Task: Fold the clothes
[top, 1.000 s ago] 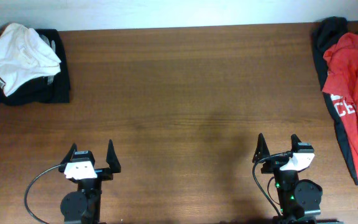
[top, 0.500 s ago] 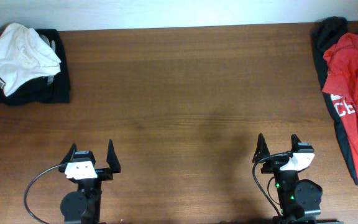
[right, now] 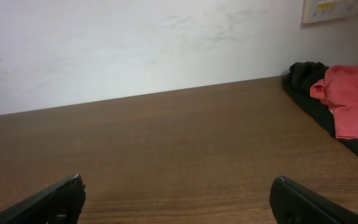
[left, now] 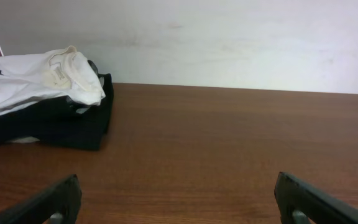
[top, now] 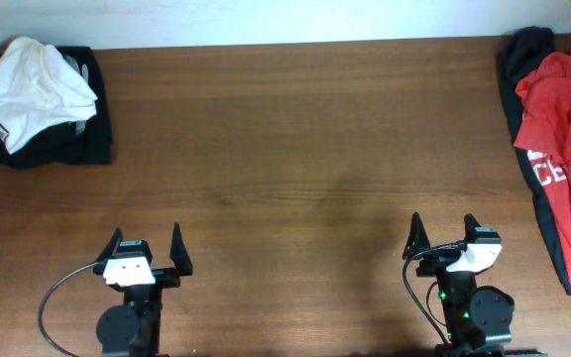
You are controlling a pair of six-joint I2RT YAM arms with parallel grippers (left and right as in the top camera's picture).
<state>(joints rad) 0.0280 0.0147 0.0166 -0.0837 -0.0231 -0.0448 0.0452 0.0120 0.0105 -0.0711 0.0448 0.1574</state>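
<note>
Tabletop (top: 295, 149) of brown wood carries two heaps of fabric at its far corners, well apart from each other. At the far left corner a white T-shirt (top: 30, 84) lies crumpled on top of a folded black garment (top: 95, 139). A small dark striped mark shows on the shirt's left edge, and part of the black cloth sticks out beyond it on the right and near sides. At the far right corner a red garment (top: 561, 129) with white lettering is draped over a dark garment (top: 521, 48), running down along the right edge of the tabletop toward the near side. The left claw (top: 147, 244) sits at the near edge on the left, its two black fingers spread wide with nothing between them. The right claw (top: 442, 234) sits at the near edge on the right, likewise spread wide and holding nothing. Both claws point toward the far wall (right: 135, 43) and are well clear of either heap. From the left wrist the white shirt and black cloth appear far off to the left. From the right wrist the red and dark cloth appear far off to the right, below a pale wall plate (right: 335, 9).
</note>
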